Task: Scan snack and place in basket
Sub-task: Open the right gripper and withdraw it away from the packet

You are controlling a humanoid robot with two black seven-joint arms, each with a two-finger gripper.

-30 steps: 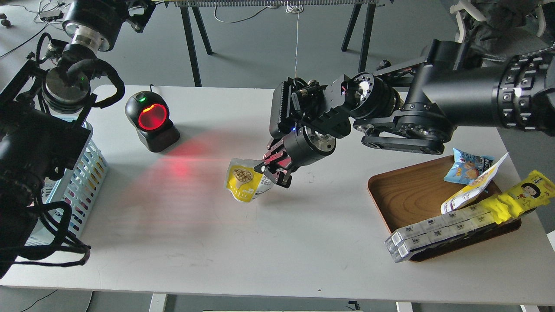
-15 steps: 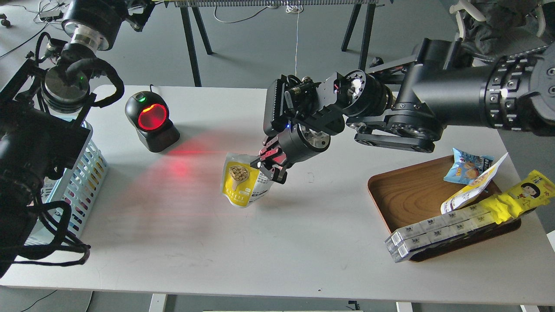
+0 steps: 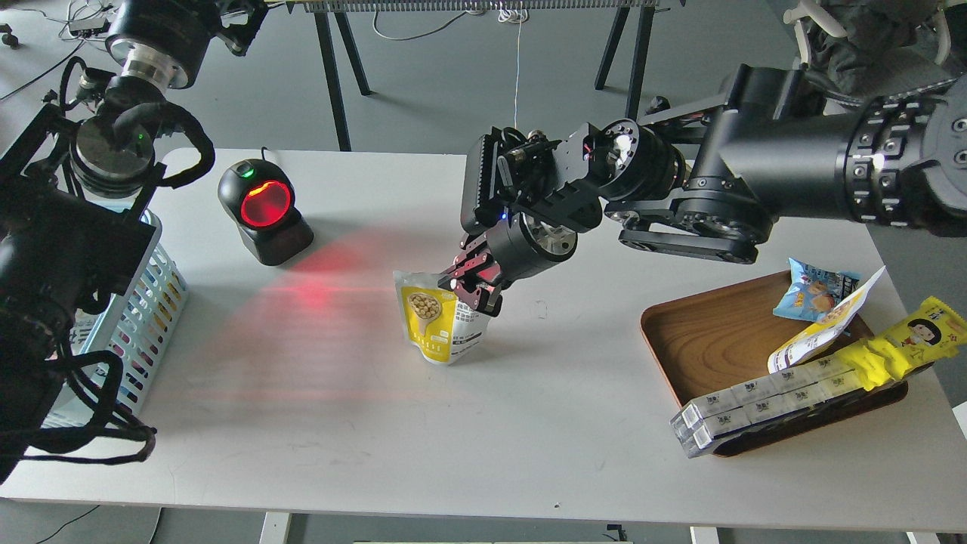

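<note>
The snack (image 3: 440, 317), a pouch with a white top and yellow bottom printed with a spoonful of tan beans, is nearly upright at the table's middle, its printed face toward me. My right gripper (image 3: 474, 289) is shut on the snack's upper right edge. Whether the pouch's bottom touches the table I cannot tell. The light blue slotted basket (image 3: 151, 306) stands at the table's left edge, mostly hidden behind my left arm. My left gripper (image 3: 238, 23) is high at the top left, dark and cut by the frame edge.
A black barcode scanner (image 3: 264, 211) with a glowing red window stands at the back left and casts red light on the table. A brown wooden tray (image 3: 710, 340) at the right holds a small blue bag (image 3: 812, 291), a yellow cartoon-face pack (image 3: 914, 336) and a long box.
The right gripper has turned the snack from tilted to nearly upright and shifted it slightly right. The left arm has not moved.
</note>
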